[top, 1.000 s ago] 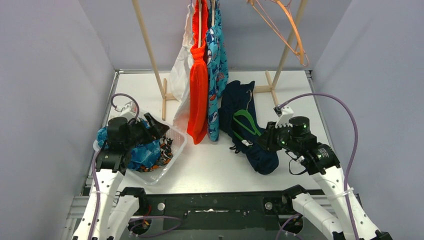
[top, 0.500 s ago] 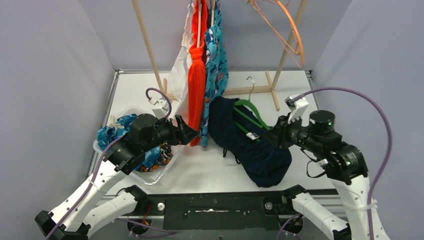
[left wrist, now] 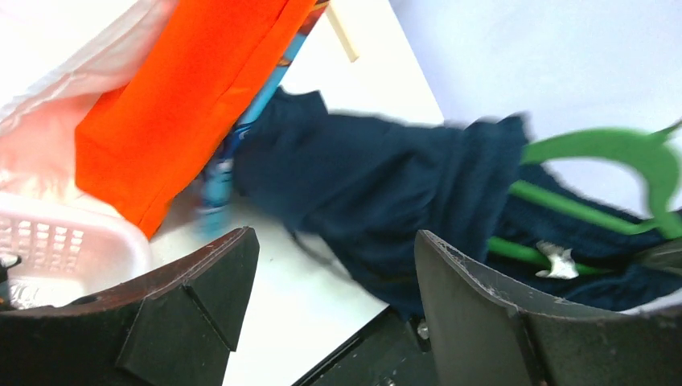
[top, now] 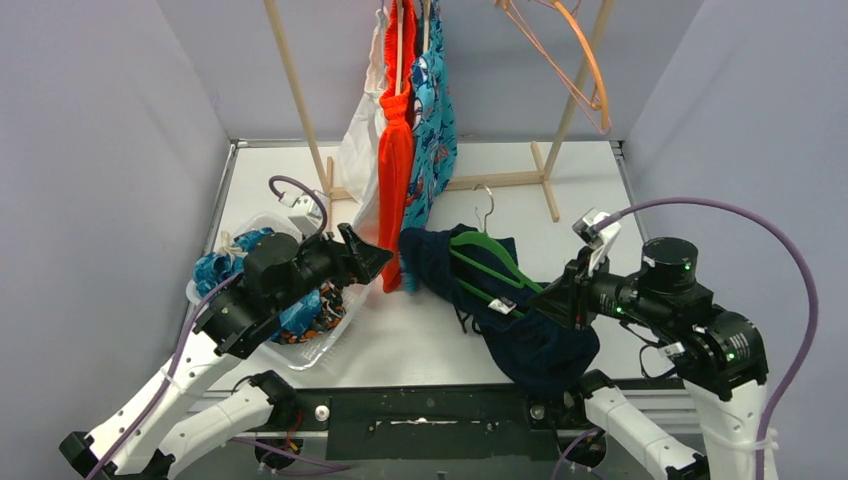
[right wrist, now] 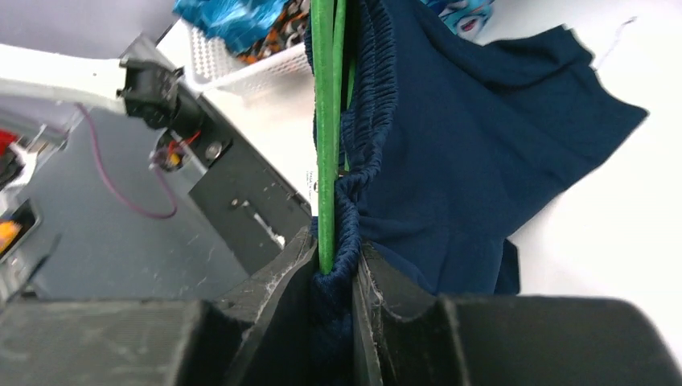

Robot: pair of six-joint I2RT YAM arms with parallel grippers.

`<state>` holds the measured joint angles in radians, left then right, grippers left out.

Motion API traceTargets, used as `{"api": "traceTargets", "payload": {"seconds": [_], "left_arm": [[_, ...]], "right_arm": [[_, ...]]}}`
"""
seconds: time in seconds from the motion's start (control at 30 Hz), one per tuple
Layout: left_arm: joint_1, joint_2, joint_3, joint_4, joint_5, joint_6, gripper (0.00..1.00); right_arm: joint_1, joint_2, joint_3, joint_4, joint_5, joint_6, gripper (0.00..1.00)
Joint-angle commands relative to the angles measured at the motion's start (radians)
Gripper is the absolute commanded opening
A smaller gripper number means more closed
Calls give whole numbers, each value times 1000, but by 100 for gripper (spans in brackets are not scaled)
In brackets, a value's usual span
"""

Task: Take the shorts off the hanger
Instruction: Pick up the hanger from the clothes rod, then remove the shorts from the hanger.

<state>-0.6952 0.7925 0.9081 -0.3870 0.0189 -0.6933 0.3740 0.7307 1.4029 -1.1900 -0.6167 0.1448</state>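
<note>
White table (top: 420,335) between lilac walls, wooden rack (top: 297,100) at the far side: navy shorts (top: 545,350) not yet off the green hanger (top: 478,243).

Navy shorts hang from the raised right gripper, right of centre. They are right beside the orange shorts (top: 396,190) and shark-print shorts (top: 433,140) hanging on the rack. At near left sits a white basket (top: 330,340) holding other shorts. The right gripper (right wrist: 334,261) is closed tight on the hanger bar, with the elastic waistband pinched in alongside. The left gripper (left wrist: 334,265) stands wide open and empty, just left of the navy cloth and close to the orange hem. Likely faults:
- A pull by the left gripper would drag hanger and shorts together, because the right jaws trap the waistband.
- A close aimed too far left could catch the orange hem.
- Loose cloth may slide over the near edge.
</note>
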Motion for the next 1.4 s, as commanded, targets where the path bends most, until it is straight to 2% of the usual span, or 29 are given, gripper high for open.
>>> {"api": "traceTargets", "payload": {"seconds": [0.0,0.17,0.3,0.53,0.7,1.0,1.17,1.37], "left_arm": [[-6,-51,59,109,18,-21,71],[-6,-34,48,136,94,-36,71],[-10,-1,50,162,140,-36,71],[-48,30,62,196,18,-21,71],[-52,82,55,262,-20,5,71],[-106,224,89,450,-97,37,66],[-141,314,163,448,-149,99,65],[-153,361,185,449,-192,141,55]], "right_arm": [[3,28,-45,92,-222,-56,0],[2,71,-137,238,-173,-60,0],[4,165,-154,317,-222,-104,0],[20,323,-136,409,-285,-96,0],[39,359,-176,410,-226,-88,0],[43,361,-189,374,-245,-119,0],[46,354,-193,361,-232,-126,0],[48,342,-189,359,-224,-122,0]]}}
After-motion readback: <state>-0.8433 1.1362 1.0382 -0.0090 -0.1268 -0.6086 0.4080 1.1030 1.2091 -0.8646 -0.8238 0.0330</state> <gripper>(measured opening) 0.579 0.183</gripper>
